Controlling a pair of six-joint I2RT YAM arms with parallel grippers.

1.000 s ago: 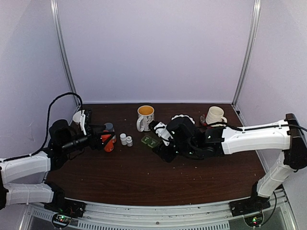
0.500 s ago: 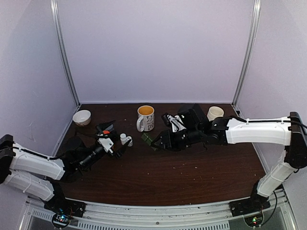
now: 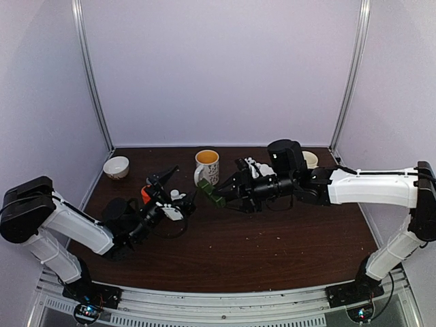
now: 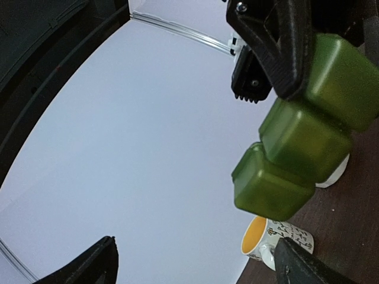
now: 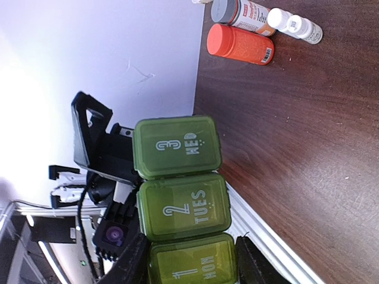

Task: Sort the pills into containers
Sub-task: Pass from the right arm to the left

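Observation:
The containers are one green pill box (image 5: pixel 180 204) of three lidded compartments marked 3 WED, 2 TUES and 1 MON. My right gripper (image 5: pixel 192 265) is shut on its MON end and holds it above the table (image 3: pixel 272 238), just left of centre. In the top view the pill box (image 3: pixel 212 194) hangs in front of the yellow-lined mug (image 3: pixel 206 165). My left gripper (image 3: pixel 174 188) is open and points up at the box from the left. In the left wrist view the pill box (image 4: pixel 299 139) hangs above my left gripper (image 4: pixel 195 266), apart from it. The pills are out of view.
An orange bottle (image 5: pixel 240 44), a grey-capped labelled bottle (image 5: pixel 244 12) and small white bottles (image 5: pixel 295 25) lie on the brown table. A white bowl (image 3: pixel 116 167) stands at the back left. A second mug (image 3: pixel 310 159) sits behind the right arm.
My left arm has swung from the far left in towards the centre. The right gripper has raised the pill box higher above the table and carried it slightly left.

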